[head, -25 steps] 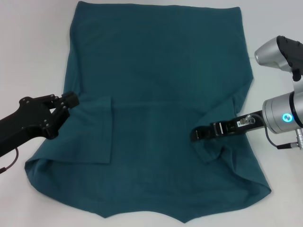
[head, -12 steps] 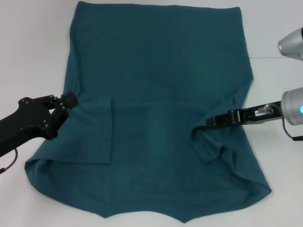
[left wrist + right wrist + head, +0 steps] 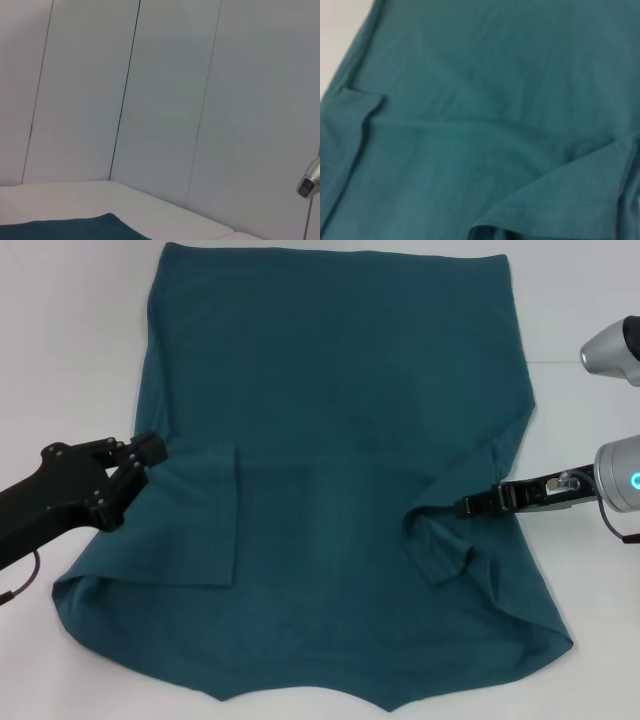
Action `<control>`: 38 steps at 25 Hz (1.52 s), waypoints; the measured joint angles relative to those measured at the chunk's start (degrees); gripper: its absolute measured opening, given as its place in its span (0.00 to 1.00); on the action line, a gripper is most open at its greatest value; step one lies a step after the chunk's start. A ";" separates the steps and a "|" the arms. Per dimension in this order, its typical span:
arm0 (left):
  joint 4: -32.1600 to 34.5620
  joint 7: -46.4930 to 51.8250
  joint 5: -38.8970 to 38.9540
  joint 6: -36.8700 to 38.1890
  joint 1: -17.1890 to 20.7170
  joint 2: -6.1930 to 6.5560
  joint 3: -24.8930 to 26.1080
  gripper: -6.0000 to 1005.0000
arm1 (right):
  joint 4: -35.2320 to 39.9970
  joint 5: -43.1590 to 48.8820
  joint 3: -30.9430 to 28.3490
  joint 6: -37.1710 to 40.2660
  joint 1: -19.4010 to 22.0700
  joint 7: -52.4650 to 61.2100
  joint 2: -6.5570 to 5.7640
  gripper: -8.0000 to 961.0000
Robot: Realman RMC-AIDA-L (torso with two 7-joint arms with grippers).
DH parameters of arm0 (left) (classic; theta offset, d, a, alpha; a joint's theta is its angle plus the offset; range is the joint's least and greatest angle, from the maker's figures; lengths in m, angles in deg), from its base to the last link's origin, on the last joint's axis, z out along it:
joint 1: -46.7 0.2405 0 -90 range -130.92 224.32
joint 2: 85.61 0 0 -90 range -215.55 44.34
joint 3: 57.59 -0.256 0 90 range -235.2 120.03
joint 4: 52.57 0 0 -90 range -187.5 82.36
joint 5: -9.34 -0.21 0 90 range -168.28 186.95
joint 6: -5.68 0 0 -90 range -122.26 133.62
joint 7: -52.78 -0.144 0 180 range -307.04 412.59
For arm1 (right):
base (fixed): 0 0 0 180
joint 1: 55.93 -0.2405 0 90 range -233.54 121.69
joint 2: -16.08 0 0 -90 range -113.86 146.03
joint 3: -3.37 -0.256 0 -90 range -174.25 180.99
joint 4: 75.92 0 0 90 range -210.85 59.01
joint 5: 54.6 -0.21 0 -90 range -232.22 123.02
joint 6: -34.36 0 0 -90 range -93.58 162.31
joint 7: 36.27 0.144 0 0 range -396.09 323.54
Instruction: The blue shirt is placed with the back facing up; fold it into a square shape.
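Note:
The blue shirt (image 3: 330, 390) lies spread flat on the white table, plain side up, its hem at the far end. Both sleeves are turned inward: the left sleeve (image 3: 200, 530) lies flat, while the right sleeve (image 3: 440, 545) is rumpled with a raised fold. My left gripper (image 3: 148, 452) hovers at the shirt's left edge beside the folded sleeve. Over the shirt's right side, my right gripper (image 3: 463, 507) is open and holds nothing, just right of the rumpled fold. A corner of the shirt (image 3: 75, 227) shows in the left wrist view. The shirt (image 3: 470, 100) fills the right wrist view.
The white table (image 3: 70, 360) surrounds the shirt on all sides. Pale wall panels (image 3: 165, 100) stand beyond the table. The silver body of my right arm (image 3: 615, 345) hangs over the table's right side.
My right gripper has drawn back to the right, off the folded right sleeve, which stays where it lay. The left arm has not moved.

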 joint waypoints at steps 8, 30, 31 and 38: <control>0.00 -0.04 0.00 -0.22 -0.47 0.15 0.00 0.06 | -2.16 1.74 -0.15 -4.27 -1.14 0.92 -0.26 0.65; -0.04 -0.62 0.00 -0.08 -0.73 0.09 1.45 0.06 | -7.92 -3.68 0.67 -17.06 -8.88 -7.69 1.77 0.65; -0.07 -0.61 0.00 -0.08 -0.68 0.09 1.54 0.06 | -7.90 -5.19 0.60 -17.47 -8.61 -8.77 1.74 0.65; -0.09 -0.07 0.09 0.41 -0.18 0.03 2.52 0.07 | -2.84 -11.18 0.18 -12.17 -3.00 -11.53 1.58 0.65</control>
